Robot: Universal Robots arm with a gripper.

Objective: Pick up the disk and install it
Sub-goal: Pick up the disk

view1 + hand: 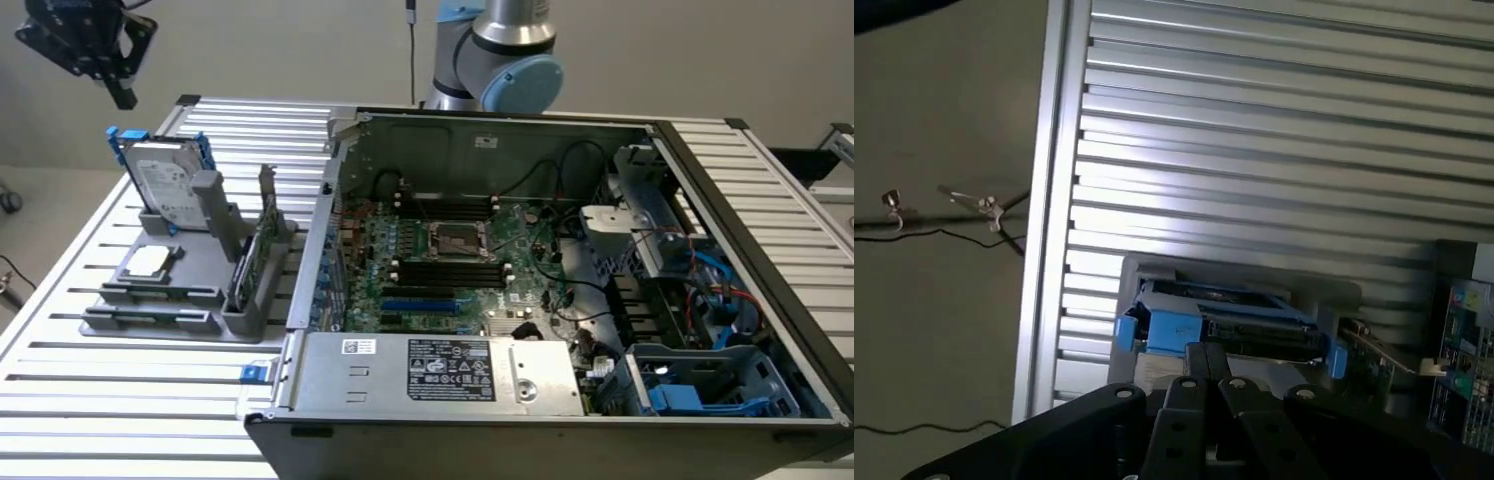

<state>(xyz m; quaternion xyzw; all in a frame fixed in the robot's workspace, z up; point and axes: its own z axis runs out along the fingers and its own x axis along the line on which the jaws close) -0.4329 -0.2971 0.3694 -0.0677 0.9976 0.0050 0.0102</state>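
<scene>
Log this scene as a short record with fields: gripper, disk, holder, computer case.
gripper: shut, empty, in the air above the disk, apart from it
disk: upright in the grey holder, blue carrier around it
grey holder: on the slatted table, at the exterior view's left of the computer case
computer case: open, motherboard exposed
</scene>
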